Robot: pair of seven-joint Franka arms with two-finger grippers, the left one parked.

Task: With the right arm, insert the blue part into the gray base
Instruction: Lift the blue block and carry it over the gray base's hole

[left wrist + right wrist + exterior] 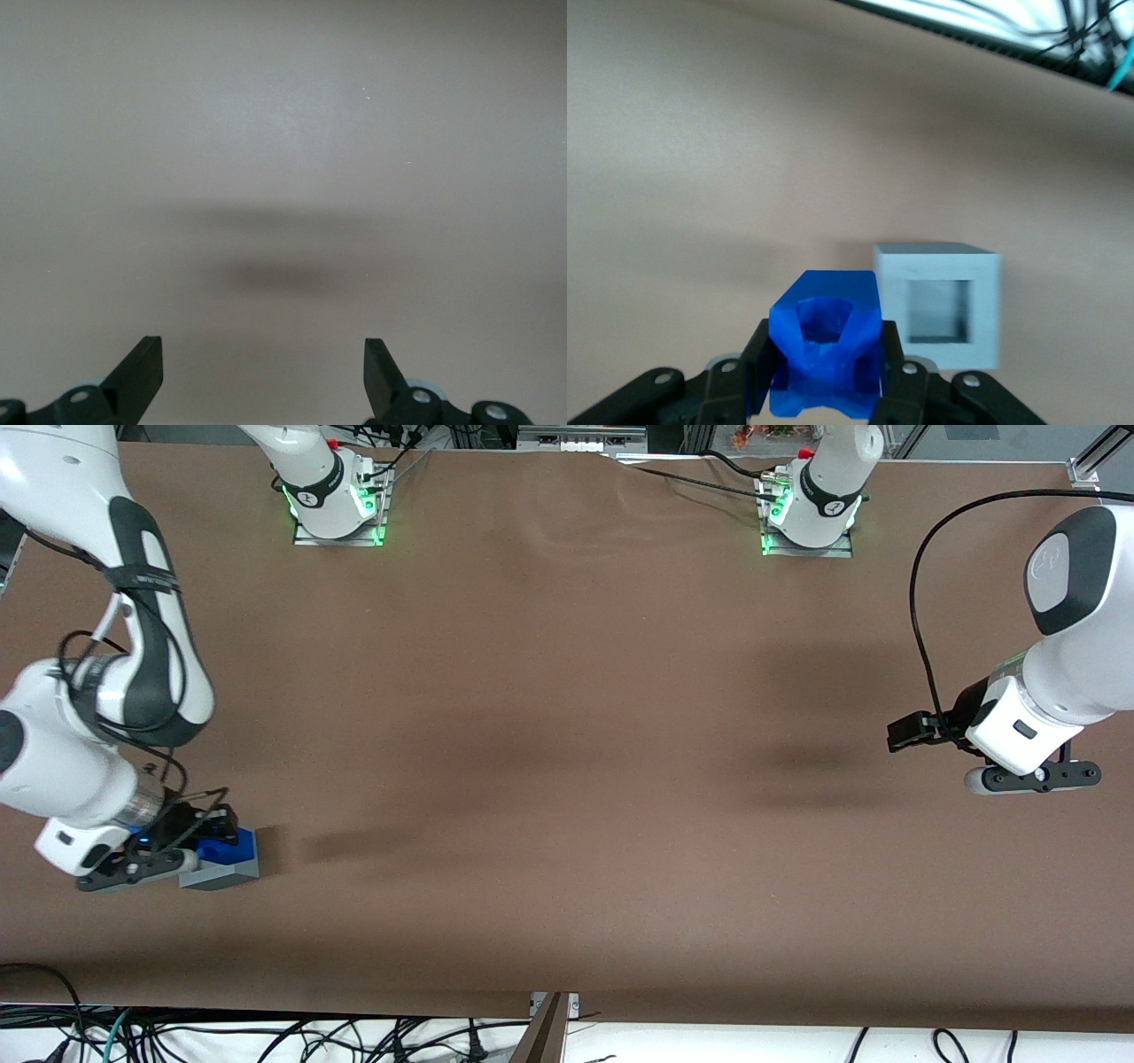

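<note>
Robotics lab: brown-covered table, bolted arm bases, loose cables at table edge.

- The table fills the left wrist view as a plain, pale brownish surface.
- Two soft dark shadow bands lie across the table, one above the other.
- Two black fingers of the parked arm's end effector rise from the picture's lower edge, spread wide apart with nothing between them.
</note>
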